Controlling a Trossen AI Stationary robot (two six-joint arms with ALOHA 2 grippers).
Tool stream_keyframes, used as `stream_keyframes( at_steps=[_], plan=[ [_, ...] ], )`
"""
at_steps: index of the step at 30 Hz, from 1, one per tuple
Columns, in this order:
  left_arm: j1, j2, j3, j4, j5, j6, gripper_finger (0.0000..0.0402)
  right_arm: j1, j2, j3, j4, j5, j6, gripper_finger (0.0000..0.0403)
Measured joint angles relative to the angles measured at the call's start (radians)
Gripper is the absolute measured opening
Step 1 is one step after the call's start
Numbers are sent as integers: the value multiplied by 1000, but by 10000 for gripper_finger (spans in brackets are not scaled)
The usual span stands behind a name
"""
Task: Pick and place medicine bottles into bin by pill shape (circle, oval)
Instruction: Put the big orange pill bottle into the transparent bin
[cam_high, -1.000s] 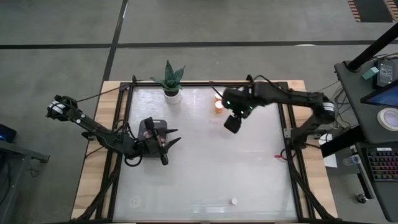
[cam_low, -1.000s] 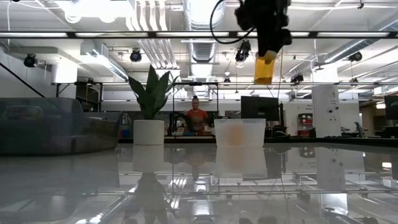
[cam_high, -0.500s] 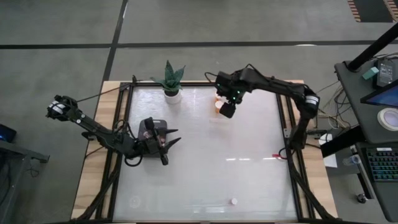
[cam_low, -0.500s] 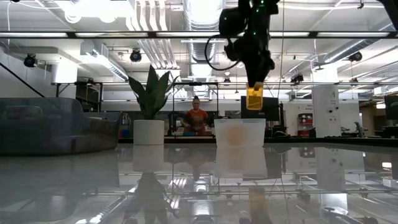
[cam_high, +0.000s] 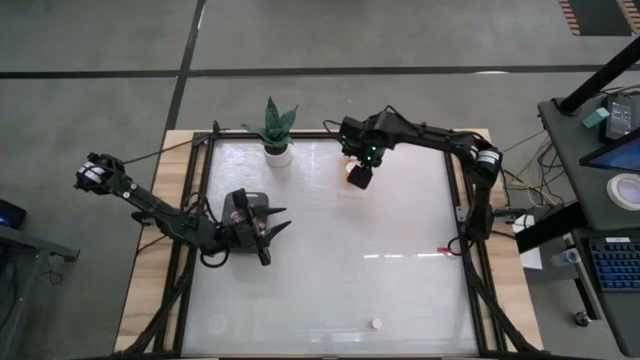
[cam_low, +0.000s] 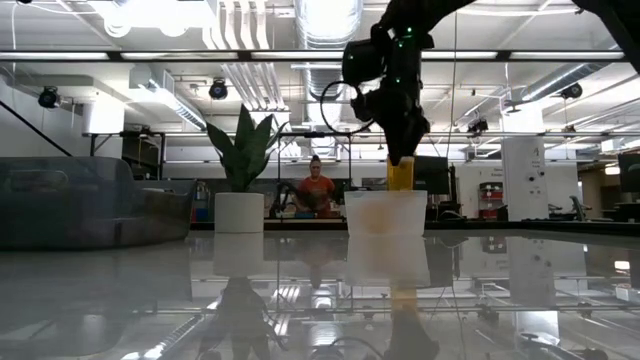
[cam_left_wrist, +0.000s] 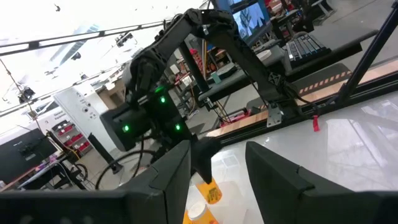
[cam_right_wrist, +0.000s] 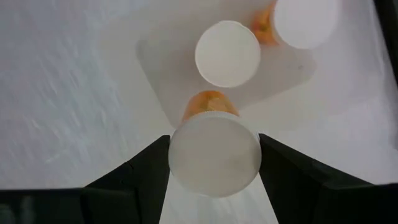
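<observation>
Medicine bottle (cam_right_wrist: 214, 158): orange body, white cap. Two further bottles (cam_right_wrist: 227, 53) carry white caps. Clear bin (cam_low: 385, 213): translucent, frosted white. Worktop (cam_high: 330, 270): glossy white, wood-coloured border. Plant (cam_high: 274, 124): green leaves, white pot (cam_low: 239, 212). Both arms (cam_high: 430, 140): black.

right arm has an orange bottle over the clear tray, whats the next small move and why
Probably lower a little further, then open. The right gripper grips a medicine bottle by its white cap, hanging at the clear tray rim, beside two capped bottles already standing inside.
</observation>
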Motion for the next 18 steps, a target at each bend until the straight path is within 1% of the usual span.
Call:
stream_keyframes(
  at_steps=[10, 18],
  plan=[
    [0, 0, 0, 0, 0, 0, 139, 0, 72, -2, 37, 0, -16, 215],
    [0, 0, 0, 0, 0, 0, 139, 0, 83, -2, 41, 0, -29, 216]
  ],
)
